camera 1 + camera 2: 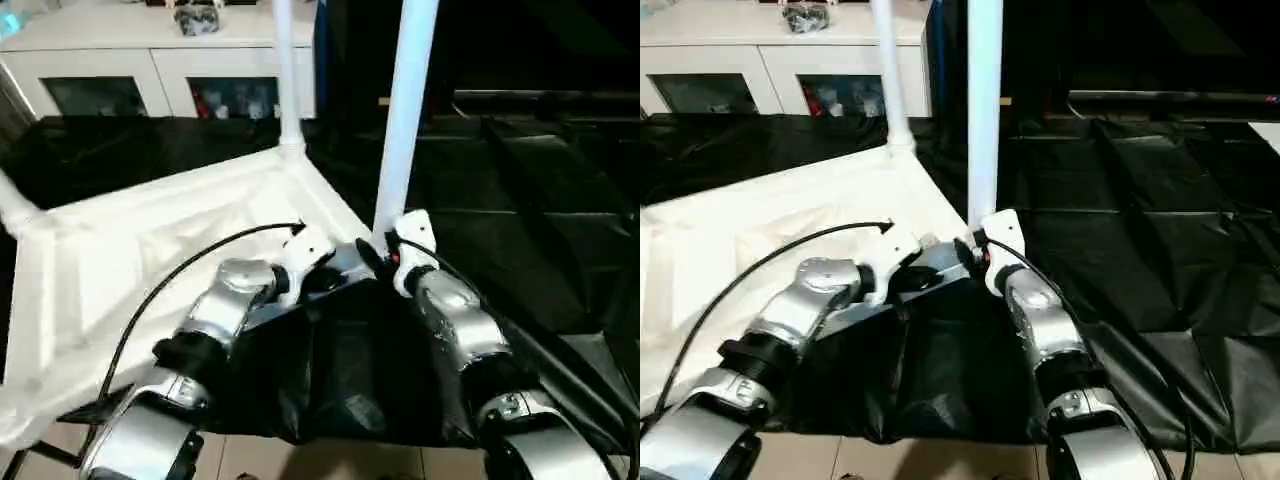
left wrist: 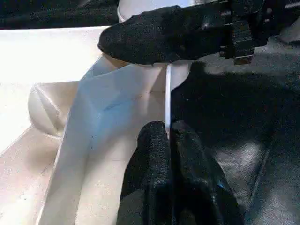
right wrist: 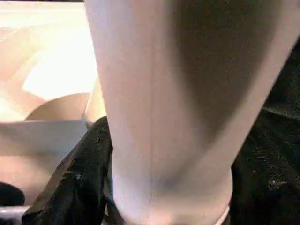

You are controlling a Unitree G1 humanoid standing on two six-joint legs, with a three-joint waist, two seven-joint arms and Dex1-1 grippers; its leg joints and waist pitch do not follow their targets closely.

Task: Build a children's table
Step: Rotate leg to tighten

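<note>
The table top (image 1: pixel 150 250) lies upside down, ribbed underside up, on a black sheet (image 1: pixel 520 250) spread over the floor; it occupies the left and centre of the scene; its near-right corner points toward the robot. 2 legs stand upright in corner sockets: the far leg (image 1: pixel 286 70) at the far corner; the near leg (image 1: pixel 404 110) at the near-right corner, between the 2 grippers. A 3rd leg (image 1: pixel 14 208) shows at the far-left corner, cut off by the edge of the view.

Left gripper (image 2: pixel 168 140): fingers pressed together, pinching the thin raised rim of the table top at the near-right corner, just left of the near leg.

Right gripper (image 3: pixel 164 187): jaws spread to the width of the tube, 1 black finger on each side of the near leg's base; the right fingers (image 3: pixel 77 180) touch the tube just above its socket.

Both silver forearms converge on this corner. A white cabinet (image 1: pixel 160 70) with glass doors stands at the far left, behind the sheet.
</note>
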